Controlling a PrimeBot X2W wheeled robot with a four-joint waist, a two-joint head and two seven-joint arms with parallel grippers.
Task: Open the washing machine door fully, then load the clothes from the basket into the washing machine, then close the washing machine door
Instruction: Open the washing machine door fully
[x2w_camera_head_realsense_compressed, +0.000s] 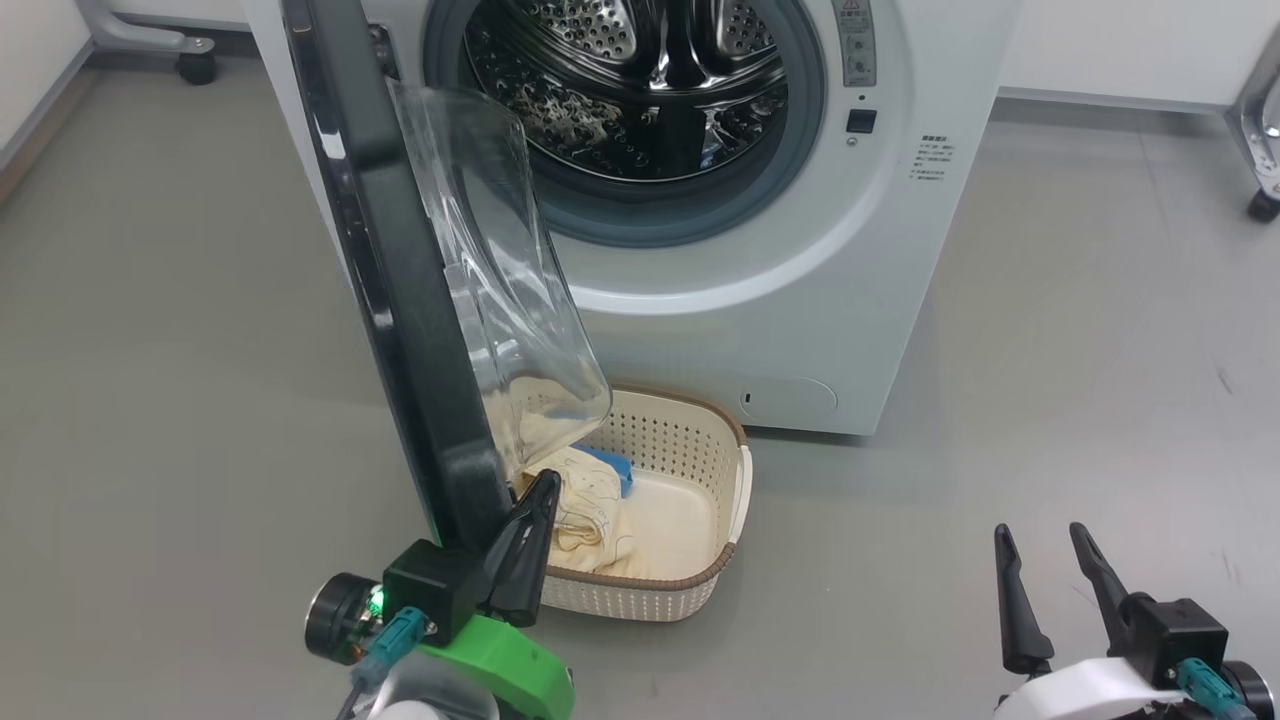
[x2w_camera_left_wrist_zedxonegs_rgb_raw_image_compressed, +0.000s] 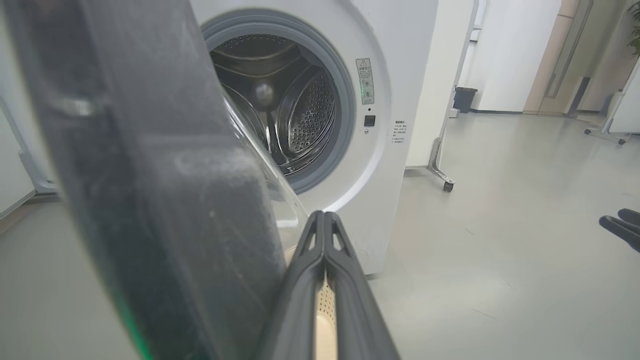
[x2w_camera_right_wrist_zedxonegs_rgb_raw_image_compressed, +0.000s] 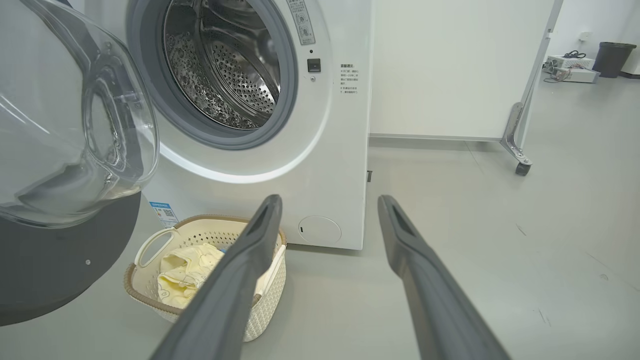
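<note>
Head view has the washing machine door (x2w_camera_head_realsense_compressed: 395, 300) swung out from the washing machine (x2w_camera_head_realsense_compressed: 800, 330) and seen almost edge-on. It is a thick black rim, with its clear glass bowl (x2w_camera_head_realsense_compressed: 500, 270) bulging to the right, towards the opening. The bowl is smooth and glossy, and the pale cloth below shows through its lower part. The machine is a white box standing on a grey floor (x2w_camera_head_realsense_compressed: 150, 350). Its round mouth is ringed in grey rubber (x2w_camera_head_realsense_compressed: 805, 150), and behind that is a shiny perforated steel drum (x2w_camera_head_realsense_compressed: 620, 90) with nothing visible in it. In the right wrist view, a small blue label sticker (x2w_camera_right_wrist_zedxonegs_rgb_raw_image_compressed: 163, 212) sits low on the machine's front.

The basket (x2w_camera_head_realsense_compressed: 665, 440) rests on the floor against the foot of the machine, partly under the door's glass bowl. It is cream plastic with rounded corners, small holes through its walls, a brown woven-look rim and a white side handle. The clothes (x2w_camera_head_realsense_compressed: 590, 510) are bunched in its left part. They are soft, crumpled cream-yellow cloth with thin line drawings, and a bright blue piece (x2w_camera_head_realsense_compressed: 612, 468) peeks out behind them. The right part of the basket's bottom is bare.

The left claw (x2w_camera_head_realsense_compressed: 545, 487) has its two dark fingers pressed together. It sits just beside the lower end of the door's rim on the bowl side, above the basket's left edge. I cannot tell whether it touches the door. The right claw (x2w_camera_head_realsense_compressed: 1039, 530) hangs well to the right over bare floor with its fingers apart and nothing between them.
</note>
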